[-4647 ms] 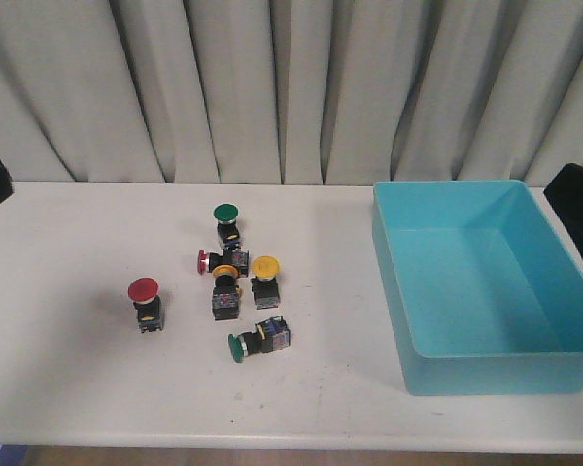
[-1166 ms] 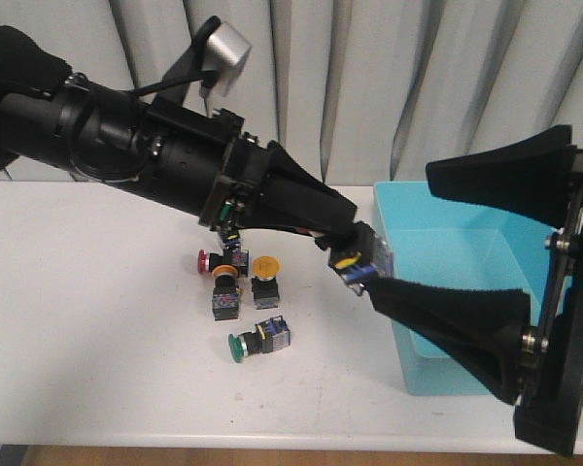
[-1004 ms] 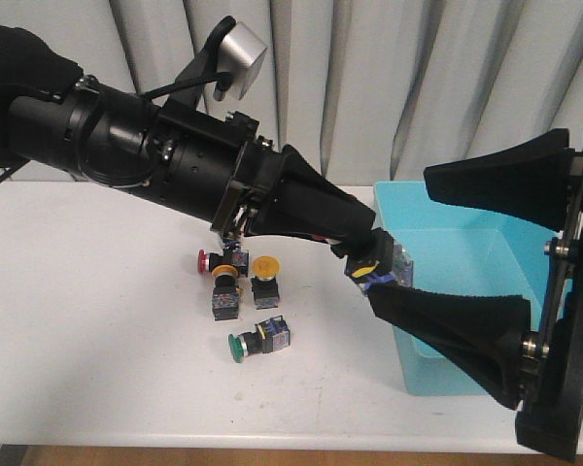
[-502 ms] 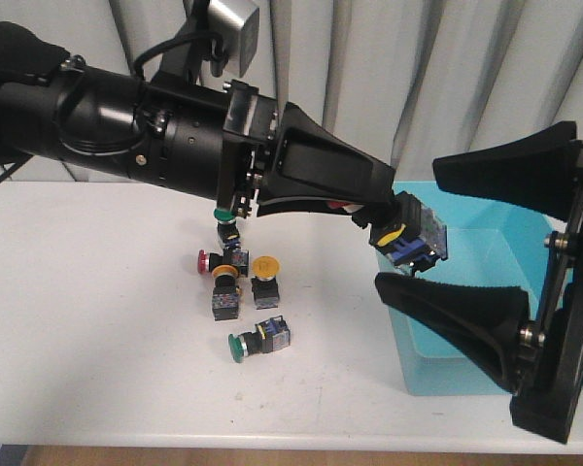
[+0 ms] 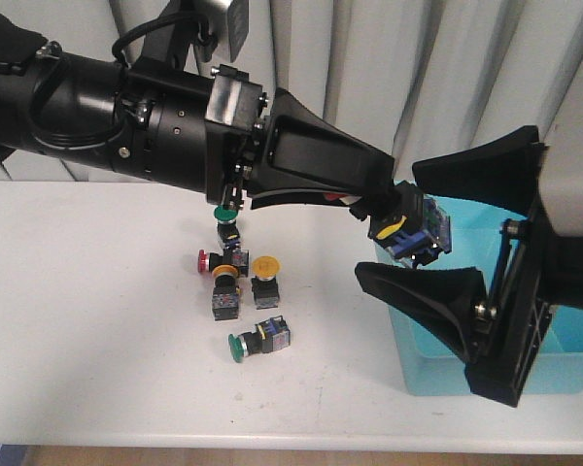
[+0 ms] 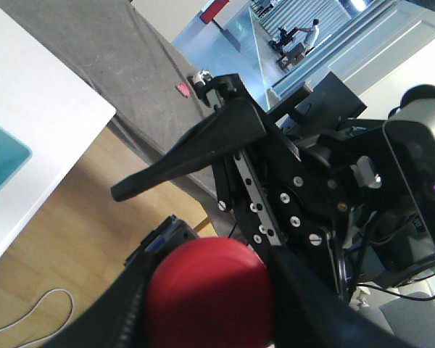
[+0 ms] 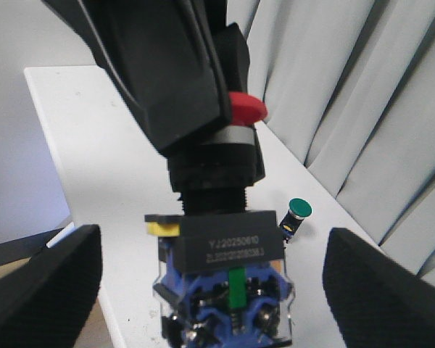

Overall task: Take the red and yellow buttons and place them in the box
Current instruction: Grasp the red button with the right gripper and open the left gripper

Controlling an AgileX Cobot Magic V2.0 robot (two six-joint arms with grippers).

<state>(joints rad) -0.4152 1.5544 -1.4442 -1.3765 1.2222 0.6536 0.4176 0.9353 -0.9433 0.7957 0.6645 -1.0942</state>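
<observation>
White surface (image 5: 97, 330) runs back to grey curtains. Nearest, the right claw (image 5: 457, 233) gapes wide, one finger above and one below the red button (image 5: 408, 228). That button hangs clamped by its cap in the left claw (image 5: 374, 199), body toward the right claw, above the box's near-left wall (image 5: 413, 340).

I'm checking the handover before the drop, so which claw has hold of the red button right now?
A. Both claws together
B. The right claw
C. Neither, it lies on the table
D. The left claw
D: the left claw is shut on the red button by its cap, while the right claw's fingers stand wide apart on either side of it.
</observation>
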